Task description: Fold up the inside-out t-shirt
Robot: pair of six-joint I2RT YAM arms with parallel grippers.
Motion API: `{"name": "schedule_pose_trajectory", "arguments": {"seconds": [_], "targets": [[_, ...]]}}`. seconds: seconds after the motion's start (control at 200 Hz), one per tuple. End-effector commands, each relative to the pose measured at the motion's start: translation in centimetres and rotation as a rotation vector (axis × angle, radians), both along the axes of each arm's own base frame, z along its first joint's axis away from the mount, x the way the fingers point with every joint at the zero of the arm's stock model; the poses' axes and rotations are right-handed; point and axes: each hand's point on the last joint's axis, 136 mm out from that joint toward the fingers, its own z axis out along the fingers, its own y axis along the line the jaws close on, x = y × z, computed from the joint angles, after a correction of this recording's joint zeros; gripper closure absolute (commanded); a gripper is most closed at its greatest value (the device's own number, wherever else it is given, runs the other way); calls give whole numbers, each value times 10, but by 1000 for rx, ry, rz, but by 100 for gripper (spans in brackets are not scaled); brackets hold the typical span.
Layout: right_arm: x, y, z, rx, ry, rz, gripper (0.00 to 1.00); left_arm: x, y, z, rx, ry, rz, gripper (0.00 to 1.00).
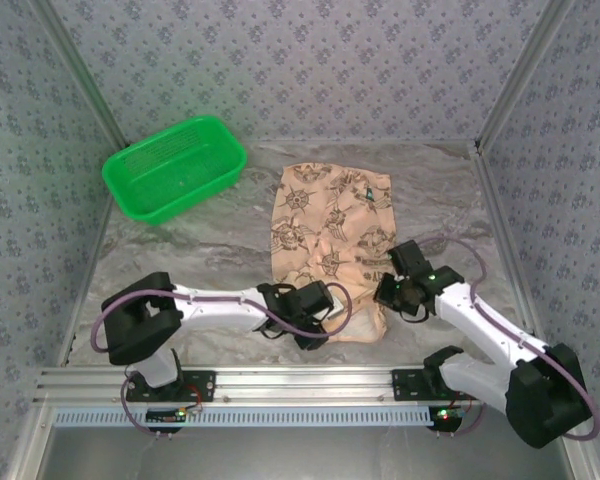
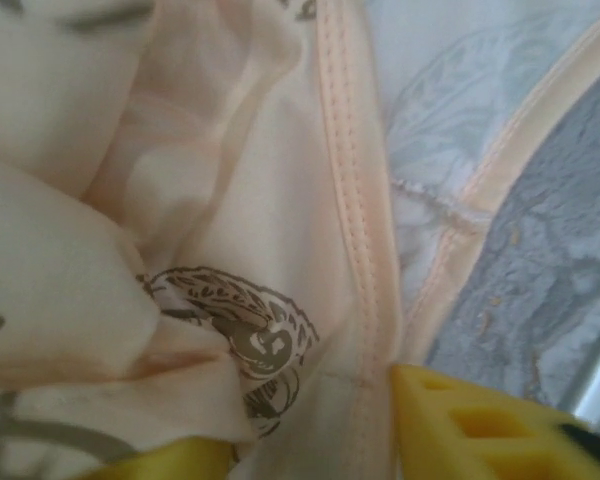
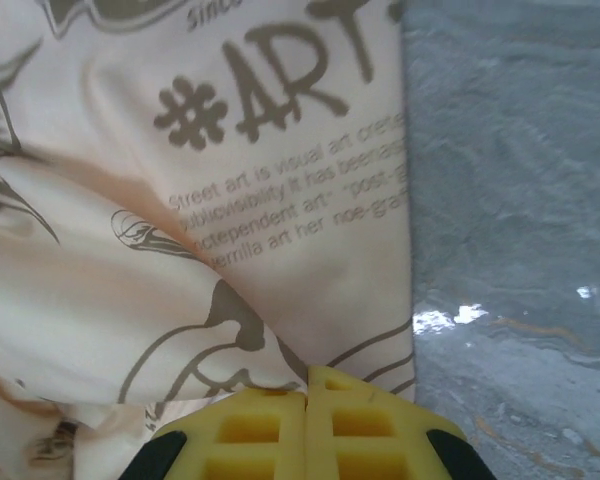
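The t-shirt (image 1: 325, 225) lies on the grey marbled desk (image 1: 180, 260), about midway between its left and right edges. The shirt's long axis runs from the far side towards the arms and leans slightly to the right at the near end. The printed tan side faces up. The far end lies fairly flat and broad, while the near end is bunched into a pale, rumpled roll. I cannot tell which end is the collar. A green basket (image 1: 175, 165) sits well apart from the shirt, at the far left.

The left pincer (image 1: 325, 315) sits at the near edge of the shirt, on the bunched roll. Seen from the left wrist, the left pincer (image 2: 305, 420) has its yellow fingers (image 2: 480, 430) a narrow way apart. Folds of the shirt (image 2: 230, 200) and a stitched hem lie between them. I cannot tell whether they press on the cloth.

The right pincer (image 1: 390, 292) is at the shirt's near right edge. Seen from the right wrist, the right pincer (image 3: 308, 385) has its yellow fingers drawn together. Their tips meet at the cloth's edge, and creases in the shirt (image 3: 230, 200) run in towards them, so it pinches the shirt there. Lettering reading "#ART" shows above the tips, and bare desk (image 3: 510, 200) lies to the right.
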Motion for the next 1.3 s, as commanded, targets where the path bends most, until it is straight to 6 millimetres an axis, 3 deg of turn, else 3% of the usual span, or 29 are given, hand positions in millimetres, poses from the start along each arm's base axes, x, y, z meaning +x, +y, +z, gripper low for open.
{"name": "schedule_pose_trajectory", "arguments": {"seconds": [0.0, 0.055, 0.125, 0.165, 0.2, 0.385, 0.44, 0.5, 0.54, 0.575, 0.695, 0.735, 0.76, 0.78, 0.805, 0.835, 0.865, 0.999, 1.044, 1.124, 1.204, 1.294], "targets": [[-11, -11, 0, 13, 46, -12, 82, 2, 5, -4, 51, -46, -53, 78], [-14, -19, -2, 4, 70, -32, 58, -4, 6, -4, 40, -28, -79, 78], [-26, -20, -7, 20, 137, -50, 46, -12, 5, -1, 8, -4, -108, 68], [-35, -18, -9, 33, 179, -63, 42, -16, 4, 2, -14, 9, -122, 56], [-42, -15, -10, 39, 199, -72, 38, -21, 3, 4, -37, 19, -142, 52], [-64, 2, -30, 100, 277, -94, 39, -33, 7, -7, -30, 22, -208, 52], [-65, 5, -36, 100, 282, -90, 45, -31, 11, -16, 2, 17, -196, 60], [-59, 8, -39, 114, 261, -90, 70, -25, 13, -20, 31, 0, -176, 85], [-55, 7, -38, 109, 241, -95, 88, -26, 14, -19, 37, -2, -187, 94], [-51, 3, -35, 94, 217, -100, 99, -27, 17, -16, 36, -8, -204, 99], [-40, -17, -18, 17, 168, -123, 100, -21, 40, -6, 58, -87, -213, 100], [-39, -19, -15, 19, 170, -120, 86, -20, 45, -3, 35, -88, -196, 100], [-38, -20, -13, 28, 172, -123, 67, -22, 45, 0, 5, -76, -197, 96], [-38, -20, -13, 36, 179, -126, 53, -23, 45, 2, -10, -68, -196, 88], [-40, -21, -12, 45, 190, -129, 43, -23, 46, 5, -21, -67, -194, 72], [-39, -20, -10, 63, 190, -137, 37, -22, 45, 10, -32, -68, -193, 54], [-39, -20, -7, 80, 186, -140, 35, -21, 44, 16, -39, -73, -196, 48], [-35, -29, 14, 108, 133, -208, 26, -18, 8, 58, -150, -106, -274, 38], [-30, -37, 21, 111, 101, -243, 21, -12, -12, 75, -201, -139, -300, 35], [-20, -49, 31, 136, 70, -305, 19, -1, -53, 93, -274, -186, -344, 30], [-10, -59, 38, 176, 47, -365, 19, 6, -96, 101, -319, -193, -392, 27], [2, -67, 45, 228, 11, -420, 19, 9, -133, 91, -316, -202, -448, 26]]}}
